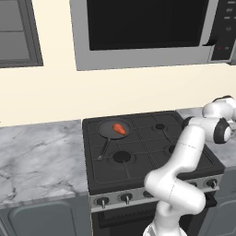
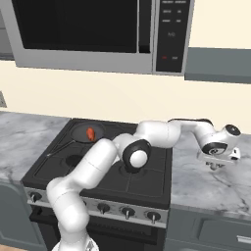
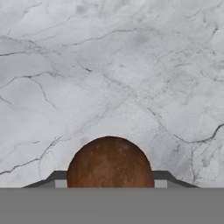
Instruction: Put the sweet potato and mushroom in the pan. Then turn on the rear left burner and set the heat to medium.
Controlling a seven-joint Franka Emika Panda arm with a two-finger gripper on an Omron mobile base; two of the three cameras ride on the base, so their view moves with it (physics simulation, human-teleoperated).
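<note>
Small brown-capped mushroom point(image 3: 109, 162) framed between the dark finger tips of the two-finger gripper point(image 3: 109, 183) over grey marble counter point(image 3: 109, 65), grip contact not discernible, small tapered orange-red sweet potato point(image 1: 119, 129) lying in round dark grey frying pan point(image 1: 107, 131) on the black stove point(image 1: 147, 152) at ten o'clock.

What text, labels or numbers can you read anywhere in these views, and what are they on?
Nothing legible.
Microwave control panel: rows of pale marks and small red dots, too small and blurred to read.
The same panel in the left base view: faint marks, unreadable.
Stove knobs: no readable markings.
Pan, sweet potato, mushroom, marble counter: no print.
</note>
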